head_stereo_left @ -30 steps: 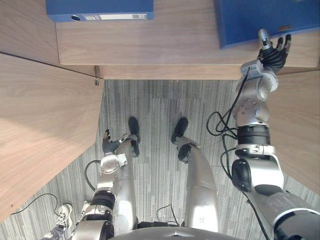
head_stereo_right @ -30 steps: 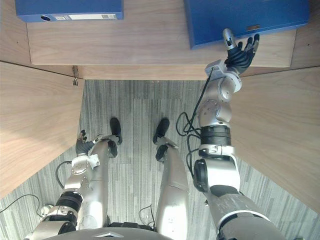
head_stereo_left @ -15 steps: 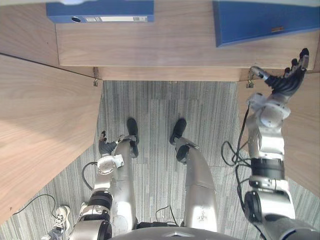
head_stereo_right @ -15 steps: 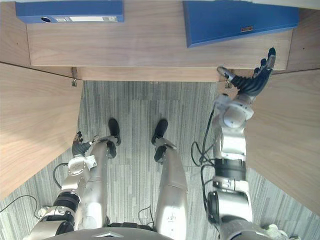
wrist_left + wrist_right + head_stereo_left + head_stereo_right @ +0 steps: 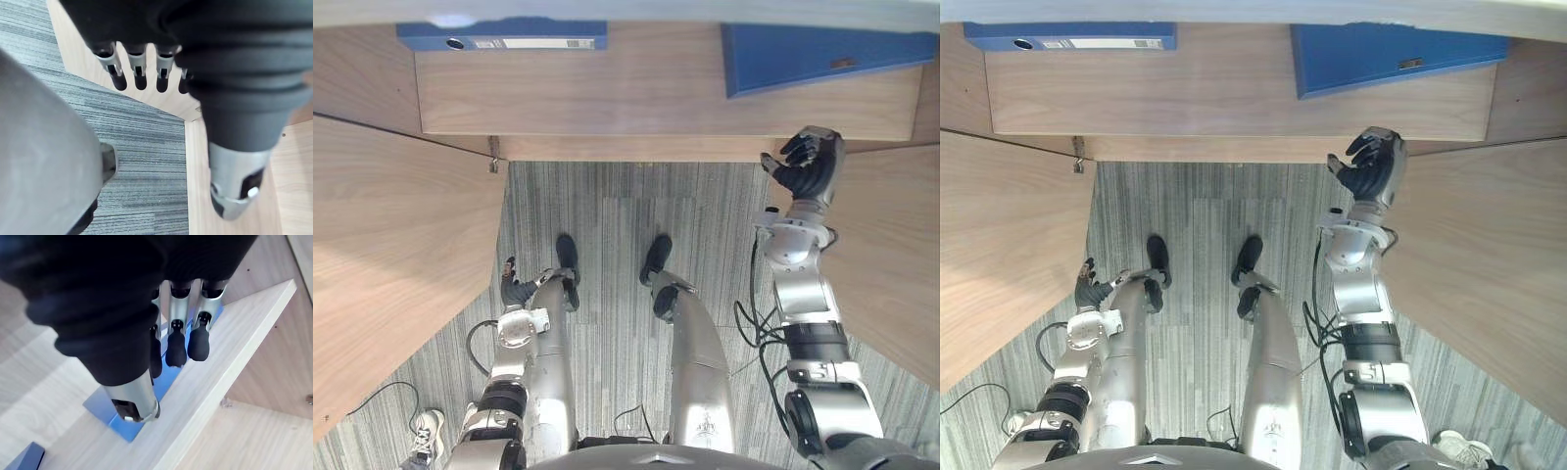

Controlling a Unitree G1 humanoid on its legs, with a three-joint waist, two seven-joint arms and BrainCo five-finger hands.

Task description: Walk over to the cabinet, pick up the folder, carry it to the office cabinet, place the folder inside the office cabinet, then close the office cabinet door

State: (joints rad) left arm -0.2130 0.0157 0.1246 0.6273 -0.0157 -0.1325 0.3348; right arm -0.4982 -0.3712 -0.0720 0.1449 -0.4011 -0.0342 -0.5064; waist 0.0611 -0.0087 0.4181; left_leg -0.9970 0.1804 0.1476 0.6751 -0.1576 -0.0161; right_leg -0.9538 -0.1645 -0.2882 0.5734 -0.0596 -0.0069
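One flat blue folder (image 5: pixel 822 54) lies on the shelf (image 5: pixel 656 93); left hand (image 5: pixel 513 287) fingers open and right hand (image 5: pixel 808 166) fingers (image 5: pixel 198 340) closing, both empty.

Bare shelf (image 5: pixel 656 93) is left free between a binder (image 5: pixel 499 35) and the folder (image 5: pixel 803 54) (both blue); the approach is narrowed, seemingly, by left door (image 5: pixel 391 255) and right door (image 5: pixel 896 264).

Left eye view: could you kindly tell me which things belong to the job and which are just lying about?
Job: flat blue folder, office cabinet shelf, open right door, open left door, right hand near the shelf.
Lying about: blue binder at the shelf's left end, person's shoe on the floor, left hand hanging low.
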